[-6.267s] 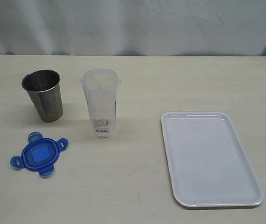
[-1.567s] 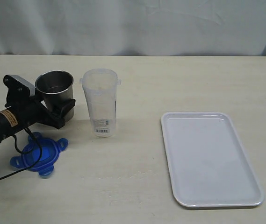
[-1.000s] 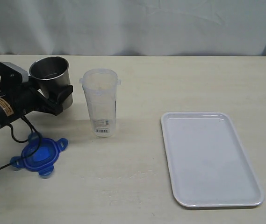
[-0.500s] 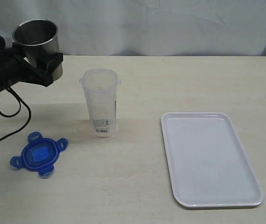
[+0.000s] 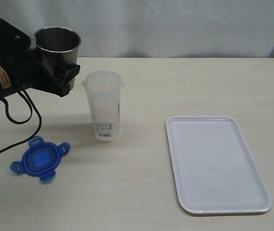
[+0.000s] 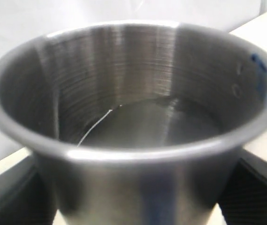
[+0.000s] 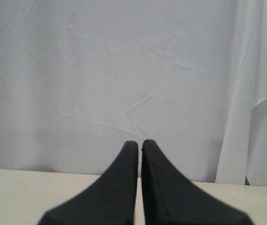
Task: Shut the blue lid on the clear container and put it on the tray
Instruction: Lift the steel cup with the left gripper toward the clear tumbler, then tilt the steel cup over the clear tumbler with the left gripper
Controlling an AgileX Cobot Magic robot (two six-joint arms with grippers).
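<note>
Left side: the left gripper [image 5: 63,76] is clamped around a steel cup [image 5: 57,42], which hangs upright above the table [image 5: 141,187]; the wrist view suggests liquid inside, though this is uncertain. The likely hazards are 2: a tilt would spill the contents, and a sideways swing would knock over the container, whose rim is just beside the cup. A black cable [image 5: 19,113] droops from this arm near the blue lid [image 5: 39,159], which lies flat on the table with its flaps spread, and could drag it. Centre: the clear container [image 5: 104,106] stands upright and uncovered, apart from the lid; the cup and arm crowd its left side. Right side: the white tray [image 5: 214,163] lies well apart from the container, with a free path between them. The right gripper [image 7: 139,154], seen only from its wrist, has its jaws pressed together on nothing.
</note>
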